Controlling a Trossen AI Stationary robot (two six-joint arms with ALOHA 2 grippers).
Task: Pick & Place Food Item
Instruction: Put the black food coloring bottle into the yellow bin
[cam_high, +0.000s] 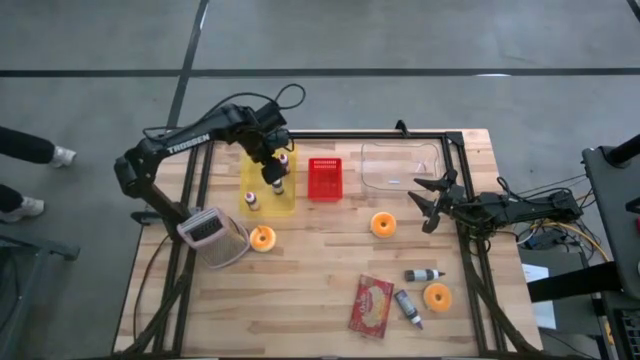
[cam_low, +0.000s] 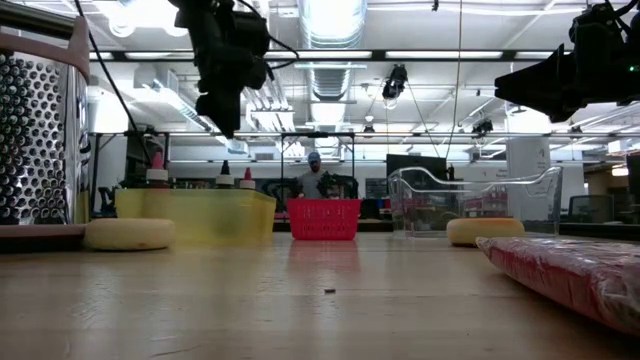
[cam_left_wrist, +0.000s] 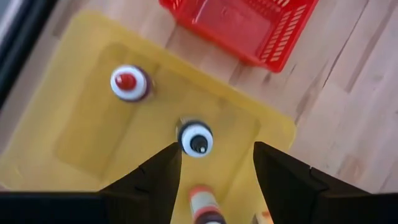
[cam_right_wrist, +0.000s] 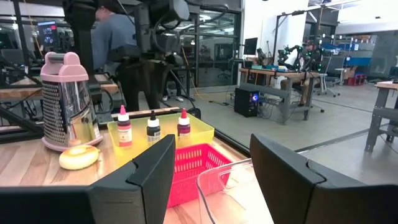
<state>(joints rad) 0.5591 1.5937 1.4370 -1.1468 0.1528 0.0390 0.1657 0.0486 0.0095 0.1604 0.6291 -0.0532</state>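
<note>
Three small bottles (cam_high: 279, 187) upright in yellow tray (cam_high: 290, 208); left claw (cam_high: 272, 172) open just above.

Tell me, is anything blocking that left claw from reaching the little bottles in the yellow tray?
Nothing visible is. The left end effector hangs open directly above the yellow tray, with the black-capped bottle just below its fingers and only air between. The red-capped bottle stands apart to one side.
</note>
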